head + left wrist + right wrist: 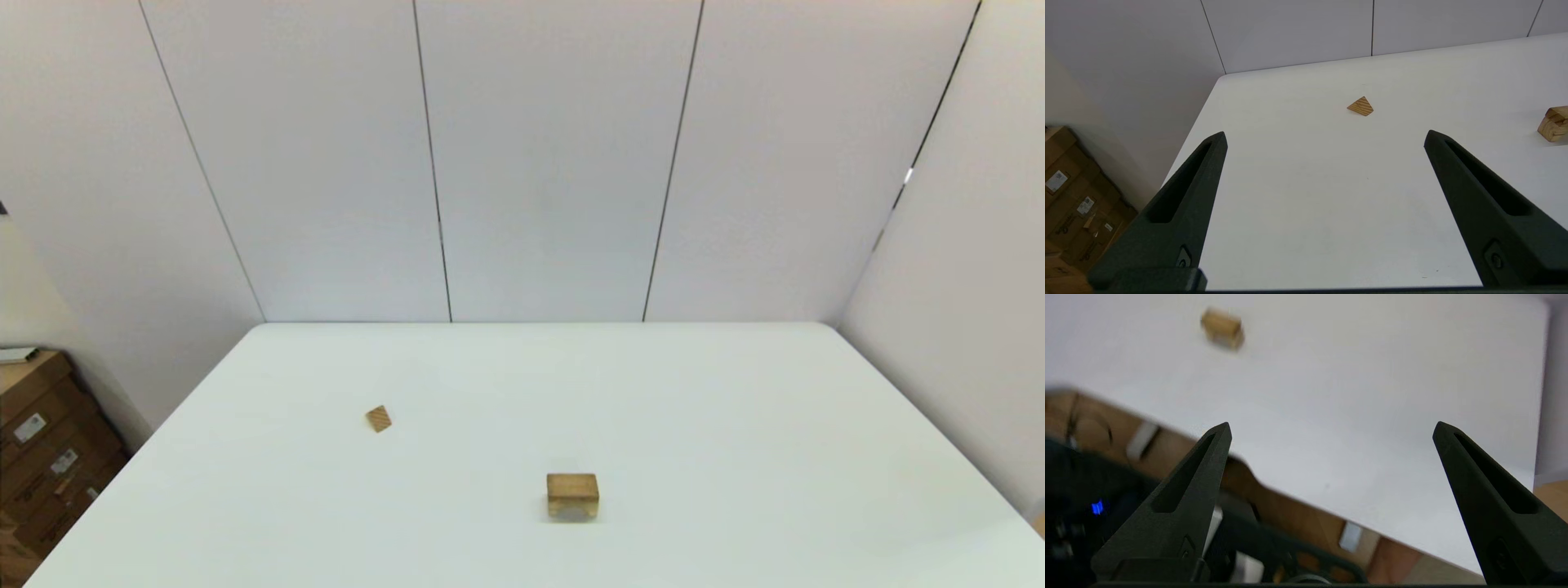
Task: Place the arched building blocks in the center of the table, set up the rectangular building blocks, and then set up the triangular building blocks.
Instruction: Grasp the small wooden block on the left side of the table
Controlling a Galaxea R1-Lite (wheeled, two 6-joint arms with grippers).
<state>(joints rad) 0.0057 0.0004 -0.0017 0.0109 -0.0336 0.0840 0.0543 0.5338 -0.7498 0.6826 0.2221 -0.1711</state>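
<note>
White panelled walls back the table (pixel 735 408). Arched block (pixel 572 496) stands near centre with the rectangular slab (pixel 572 485) apparently flat on top, though the seam is hard to read. Triangular wedge (pixel 1360 106) lies well apart, toward the left. Left gripper (pixel 1325 136) and right gripper (pixel 1331 428) are both spread wide, empty, off the near edge. Risk: a firm touchdown when seating the wedge could nudge the slab off the arch, and the sloped faces may slip in the pinch.

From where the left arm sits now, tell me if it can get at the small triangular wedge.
Probably yes. The left end effector is open and faces the triangular wedge, with only bare table between them.
</note>
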